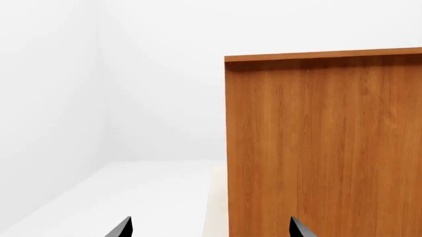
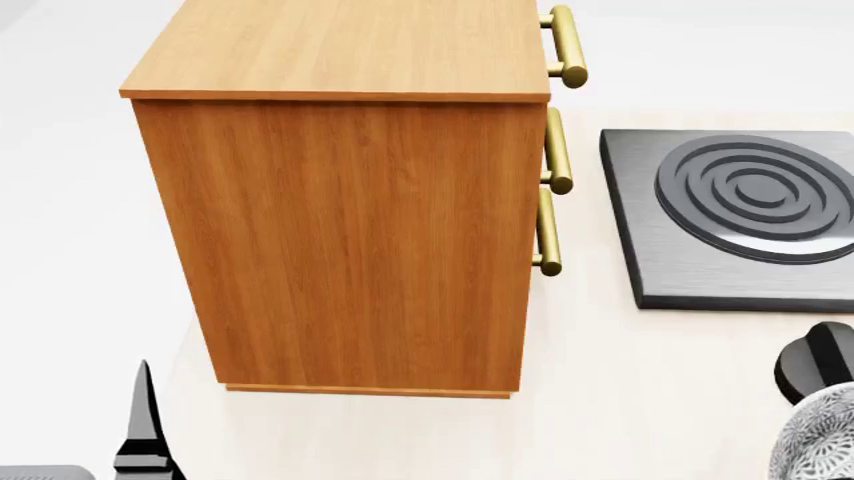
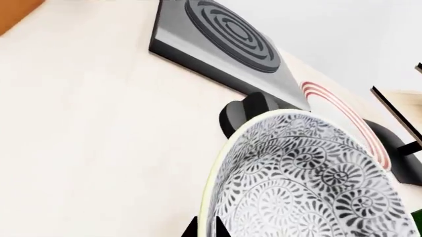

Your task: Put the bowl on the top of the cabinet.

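In the right wrist view the bowl (image 3: 310, 182), white with a dense grey-black floral pattern, fills the lower right. My right gripper (image 3: 205, 230) is shut on its rim, one fingertip inside and one outside. In the head view only a patch of the bowl (image 2: 823, 440) shows, at the bottom right corner. The tall orange-brown cabinet (image 2: 354, 230) stands left of centre, its flat top (image 2: 347, 45) bare and its brass handles (image 2: 558, 150) on the right face. My left gripper (image 1: 211, 228) is open and holds nothing, facing the cabinet's side wall (image 1: 323, 148).
A dark grey hob with concentric rings (image 2: 747, 210) lies on the cream counter (image 2: 641, 390) right of the cabinet. A black rounded object (image 2: 817, 362) sits between the hob and the bowl. A red-rimmed plate (image 3: 343, 116) stands behind the bowl. White walls lie left of the cabinet.
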`<state>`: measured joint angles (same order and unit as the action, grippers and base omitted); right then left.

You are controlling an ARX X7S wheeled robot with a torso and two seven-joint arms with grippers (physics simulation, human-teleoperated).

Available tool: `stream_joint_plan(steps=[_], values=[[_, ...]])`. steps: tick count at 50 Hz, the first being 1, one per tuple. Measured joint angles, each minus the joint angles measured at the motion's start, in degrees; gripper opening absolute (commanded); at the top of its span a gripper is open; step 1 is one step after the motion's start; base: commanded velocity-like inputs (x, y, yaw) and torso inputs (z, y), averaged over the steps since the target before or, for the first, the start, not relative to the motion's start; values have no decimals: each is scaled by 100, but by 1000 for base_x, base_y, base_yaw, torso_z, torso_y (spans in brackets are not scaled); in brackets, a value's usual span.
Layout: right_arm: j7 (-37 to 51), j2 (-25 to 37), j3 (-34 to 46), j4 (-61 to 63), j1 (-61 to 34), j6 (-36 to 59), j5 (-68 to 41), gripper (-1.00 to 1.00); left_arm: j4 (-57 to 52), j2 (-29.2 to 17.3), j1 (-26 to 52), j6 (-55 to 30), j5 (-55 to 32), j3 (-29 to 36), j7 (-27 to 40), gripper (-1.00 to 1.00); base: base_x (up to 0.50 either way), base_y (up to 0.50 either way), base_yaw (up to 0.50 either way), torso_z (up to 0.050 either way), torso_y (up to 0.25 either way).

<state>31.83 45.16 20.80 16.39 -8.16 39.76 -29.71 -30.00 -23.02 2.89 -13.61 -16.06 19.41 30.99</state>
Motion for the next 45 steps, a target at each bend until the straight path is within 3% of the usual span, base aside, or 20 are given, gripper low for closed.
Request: stream_joint_plan(steps=[13,24,34,45], values=[[91,116,-141,474,-4,225,-294,-100,-12,-11,-9,10,8,11,28,100,0,0,0,0,1],[381,167,-594,1300,-530,1175,-1159,-100,-27,-22,-2,-10,14,29,51,100,0,0,0,0,0],[1237,-80,-1311,1816,-1718,2781,-2860,-100,-30,-32,4,-19,17,44,65,100,0,0,0,0,0],[3166,-368,-1522,1600,-3373,3977,-5433,-100,5,-34,13,-4,23,65,70,100,0,0,0,0,1]])
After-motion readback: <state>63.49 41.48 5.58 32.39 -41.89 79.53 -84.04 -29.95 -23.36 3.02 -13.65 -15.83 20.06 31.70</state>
